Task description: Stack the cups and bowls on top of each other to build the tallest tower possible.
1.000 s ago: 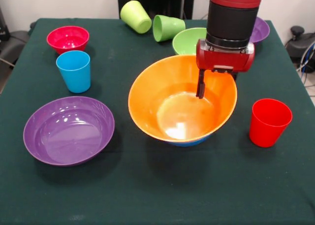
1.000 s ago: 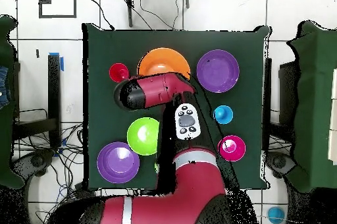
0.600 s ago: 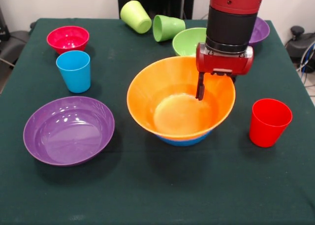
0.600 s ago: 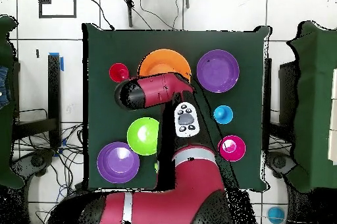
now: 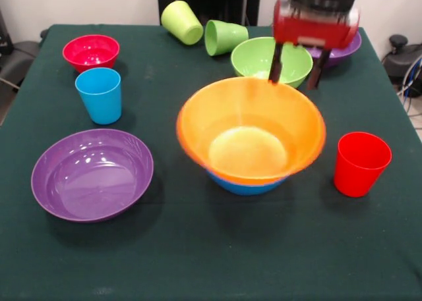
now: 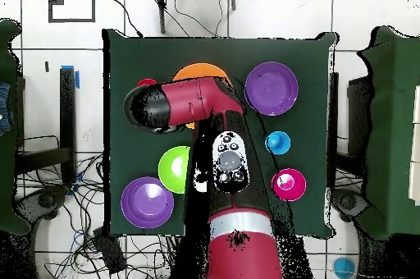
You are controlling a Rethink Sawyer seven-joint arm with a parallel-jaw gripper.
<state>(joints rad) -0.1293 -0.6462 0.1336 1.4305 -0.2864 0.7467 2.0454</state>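
Our tool hangs open with nothing in it, above the far rim of the orange bowl. That bowl sits nested in the blue bowl mid-surface, so we've got a two-bowl tower and that's it. Green bowl, both purple bowls, red bowl and all four cups are loose; two lie tipped over.

No legible text, label, brand, number or sign found on any cup, bowl, arm or desk surface.
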